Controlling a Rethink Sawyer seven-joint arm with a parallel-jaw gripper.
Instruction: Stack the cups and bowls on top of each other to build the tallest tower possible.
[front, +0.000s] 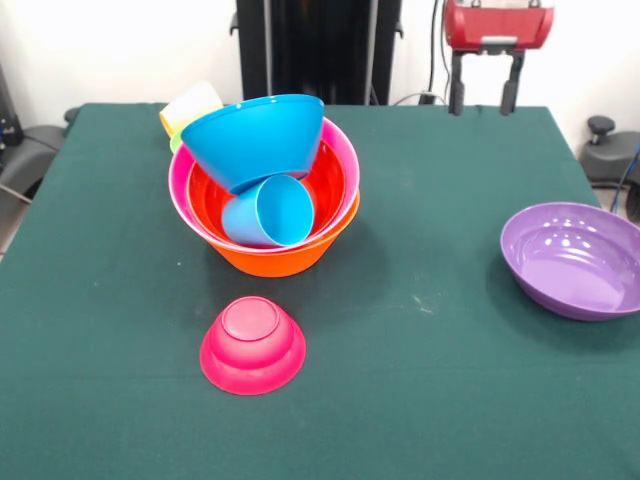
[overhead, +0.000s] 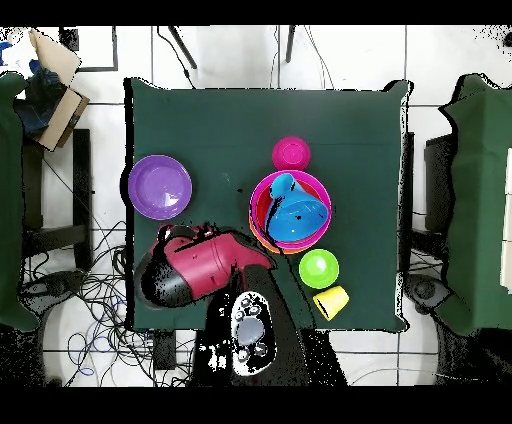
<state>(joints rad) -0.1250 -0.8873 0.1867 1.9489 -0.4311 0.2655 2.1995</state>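
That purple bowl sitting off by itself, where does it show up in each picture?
Front view: the purple bowl sits upright at the right edge of the table, apart from the rest.
Overhead view: the same bowl lies at the left side of the table.
Shared landmark: the pile of bowls; the purple bowl lies well to one side of it.

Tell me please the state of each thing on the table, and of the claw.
orange bowl: upright, tower base
pink bowl: nested in it
red-orange bowl: nested inside
blue bowl: tilted on top
light blue cup: on its side
magenta bowl: upside down
purple bowl: upright, empty
claw: open, empty
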